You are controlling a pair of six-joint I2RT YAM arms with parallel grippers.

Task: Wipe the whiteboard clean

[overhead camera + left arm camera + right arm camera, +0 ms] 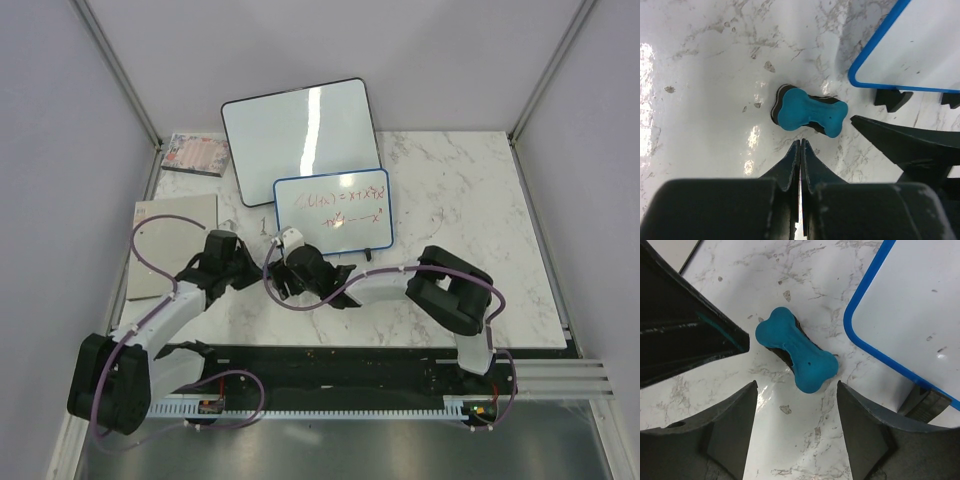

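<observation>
Well, whiteboard w/ blue frame, red writing intact.

Eraser on the table just beside the whiteboard's near-left corner, larger board behind it.

Blue-framed whiteboard, teal eraser

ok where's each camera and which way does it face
top external: above and behind the robot, looking down on the table, whiteboard, left arm and right arm.
left wrist: on the left arm, looking down past the shut left gripper at the eraser.
right wrist: on the right arm, looking down through the open right gripper.
shared: both wrist views show eraser and whiteboard corner.
</observation>
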